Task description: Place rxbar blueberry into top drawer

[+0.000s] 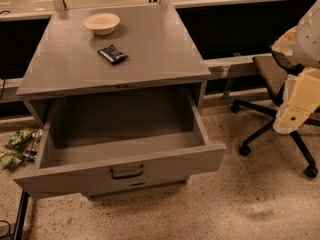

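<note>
Your claw point(294, 115) is at the right edge of the camera view. It is the pale cream part at the lower end of the arm, and it hangs in front of the black office chair point(267, 74), well apart from the cabinet. Whether it is open or closed I cannot tell from this view.

On the grey tabletop point(155, 49) you see the rxbar blueberry point(112, 54). It lies flat in its dark blue wrapper, a little turned, in the left half of the surface. Behind it, near but not touching, stands a shallow cream bowl point(101, 23).

Below the tabletop, the top drawer point(65, 176) is pulled far out toward the camera, and you can look down into its grey inside. A dark curved handle point(127, 172) sits in the middle of its front panel.

On the speckled floor, left of the drawer, lie some crumpled green wrappers point(15, 145).
</note>
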Tool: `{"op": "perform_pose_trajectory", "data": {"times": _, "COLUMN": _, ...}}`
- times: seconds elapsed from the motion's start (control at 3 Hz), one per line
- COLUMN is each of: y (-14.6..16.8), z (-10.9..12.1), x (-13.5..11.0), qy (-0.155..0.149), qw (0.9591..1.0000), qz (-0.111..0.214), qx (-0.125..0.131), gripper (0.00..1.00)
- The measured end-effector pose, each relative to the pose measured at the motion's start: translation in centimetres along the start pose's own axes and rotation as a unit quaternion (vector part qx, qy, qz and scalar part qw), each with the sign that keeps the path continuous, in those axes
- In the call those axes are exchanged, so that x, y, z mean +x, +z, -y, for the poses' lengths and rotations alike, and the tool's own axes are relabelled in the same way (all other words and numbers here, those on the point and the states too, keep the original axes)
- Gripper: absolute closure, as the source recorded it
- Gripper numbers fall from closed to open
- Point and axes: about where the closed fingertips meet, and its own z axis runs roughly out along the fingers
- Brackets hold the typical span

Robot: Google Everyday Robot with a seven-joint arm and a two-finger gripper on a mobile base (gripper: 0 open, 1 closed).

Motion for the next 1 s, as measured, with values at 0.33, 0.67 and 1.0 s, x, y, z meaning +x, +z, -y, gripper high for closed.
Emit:
{"op": "perform_pose_trajectory", "data": {"times": 0.33, "y": 0.0, "z": 0.0, "x": 0.0, "qy": 0.0, "qw": 1.0, "qz": 0.0, "qx": 0.0, "gripper": 0.0}}
{"op": "perform_pose_trajectory", "data": {"times": 0.67, "y": 3.4, "z": 5.6, "x": -3.4, "qy": 0.035, "qw": 0.9949, "qz": 0.093, "qx": 0.018, "gripper": 0.0}}
{"op": "perform_pose_trajectory", "data": {"times": 1.0, "y": 7.3, "z": 12.1, "x": -7.3, "qy": 0.079, "qw": 0.9778, "qz": 0.192, "qx": 0.028, "gripper": 0.0}}
